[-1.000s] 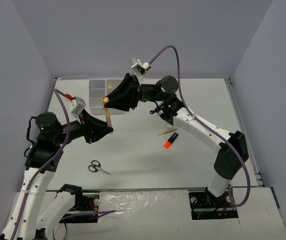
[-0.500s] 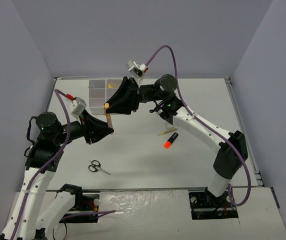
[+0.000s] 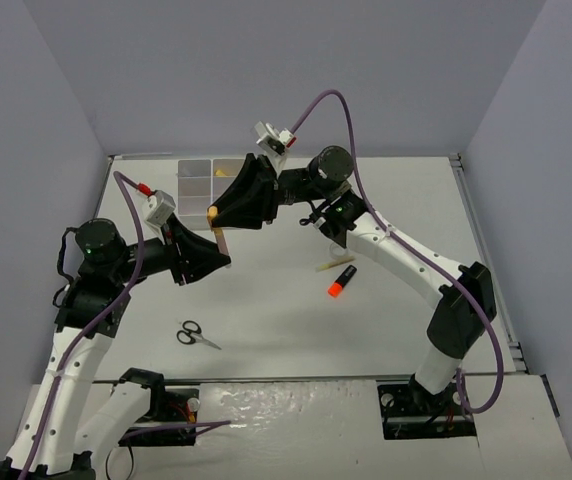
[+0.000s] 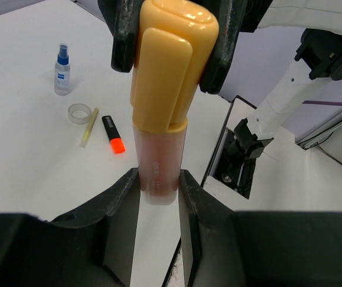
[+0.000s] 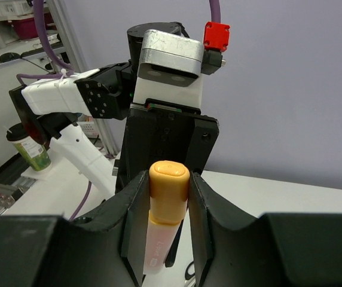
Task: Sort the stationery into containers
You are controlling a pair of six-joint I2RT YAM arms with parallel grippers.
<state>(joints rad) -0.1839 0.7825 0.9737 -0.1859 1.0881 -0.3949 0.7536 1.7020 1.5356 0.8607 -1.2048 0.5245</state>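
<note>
Yellow-capped marker with a pale, translucent barrel (image 4: 159, 119) hangs in mid-air above the white table (image 3: 296, 320), gripped at both ends. The right gripper (image 5: 168, 191) is closed narrowly on the cap, and the left gripper (image 4: 159, 185) is closed a little narrower on the barrel's lower end. Seen from above, the marker sits at about 10 o'clock from the table's middle, with the white eight-compartment plastic container block (image 3: 198, 178) close by at its 11 o'clock. My guess is that this two-ended hold is either a hand-over between arms or a way of steadying the marker before it goes into a compartment. The pictures do not settle which.

The black-handled scissors (image 3: 194, 335) lie at 6 o'clock from the held marker, well apart. A black marker with an orange cap (image 3: 341, 281) and a thin pale-yellow pen (image 3: 330, 265) lie side by side at 4 o'clock. A clear tape roll (image 4: 79, 113) shows partly from above, and a small blue-capped bottle (image 4: 62, 70) shows only in the left wrist view.

The right gripper's housing covers part of the container block, so what the compartments hold is hard to read. One shows something yellow. The marker's lower tip shows just past the left fingers.
</note>
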